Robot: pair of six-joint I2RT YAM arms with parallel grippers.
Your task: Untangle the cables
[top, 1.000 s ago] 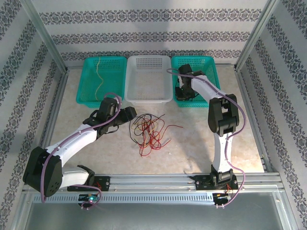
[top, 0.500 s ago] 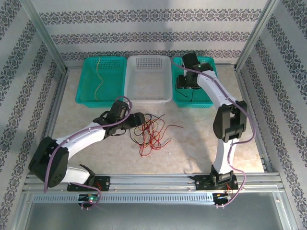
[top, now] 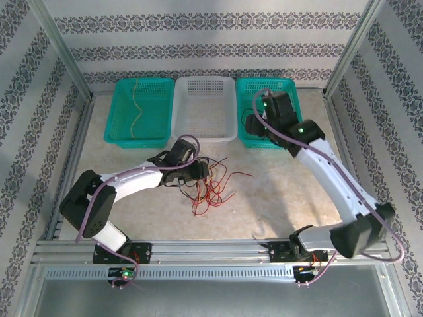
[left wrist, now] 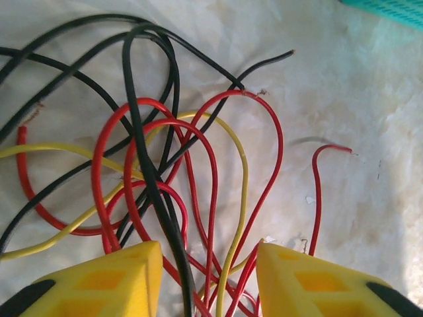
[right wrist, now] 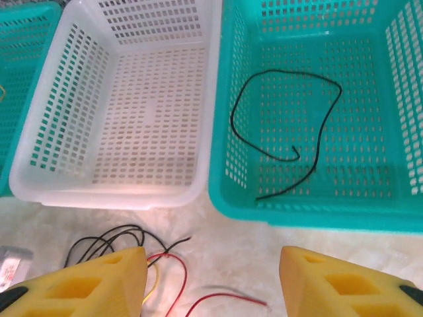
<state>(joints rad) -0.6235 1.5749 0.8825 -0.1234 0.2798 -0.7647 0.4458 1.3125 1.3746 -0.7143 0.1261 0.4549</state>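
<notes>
At the middle of the table (top: 284, 198), the cables (left wrist: 158, 198) are straddled by the spread left gripper (left wrist: 208, 277); the right gripper (right wrist: 211, 277) is held open, empty.

Three baskets sit on one table (top: 284, 191) — two teal, the left teal basket (top: 120, 124) and the right teal basket (right wrist: 396, 79), and one white basket (top: 205, 112). One yellow cable (top: 137, 99) lies in the left teal basket and one black cable (right wrist: 232, 119) in the right. One tangle (top: 208, 181) of red, black and yellow strands lies on the table; they cross too much to count. There are two grippers — the left gripper (left wrist: 208, 264) and the right gripper (right wrist: 211, 271).
</notes>
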